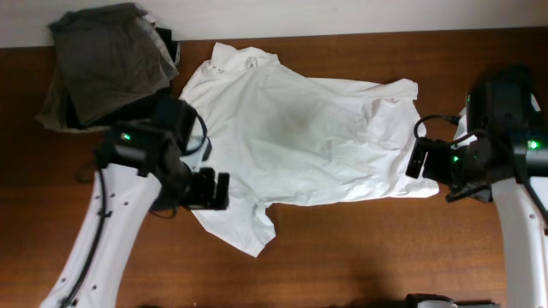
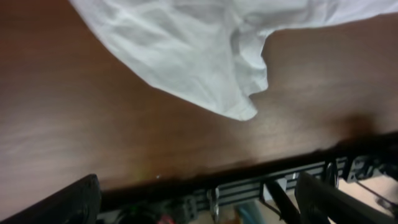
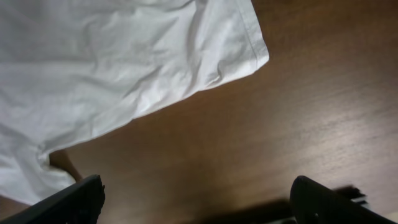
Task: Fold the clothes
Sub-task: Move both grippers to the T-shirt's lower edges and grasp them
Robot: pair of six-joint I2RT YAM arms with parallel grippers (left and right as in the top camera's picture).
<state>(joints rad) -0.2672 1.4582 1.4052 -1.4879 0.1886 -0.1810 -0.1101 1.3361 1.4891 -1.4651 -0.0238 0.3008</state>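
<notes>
A white T-shirt (image 1: 300,128) lies spread flat on the brown table, collar at the far left, hem at the right. My left gripper (image 1: 210,190) hovers open and empty over the shirt's near sleeve; that sleeve shows in the left wrist view (image 2: 199,56). My right gripper (image 1: 419,160) hovers open and empty at the shirt's hem corner, which shows in the right wrist view (image 3: 242,50). A pile of dark grey clothes (image 1: 107,60) sits at the far left corner.
The table's near edge (image 2: 249,168) shows in the left wrist view, with a metal frame below it. Bare wood (image 1: 368,248) lies in front of the shirt.
</notes>
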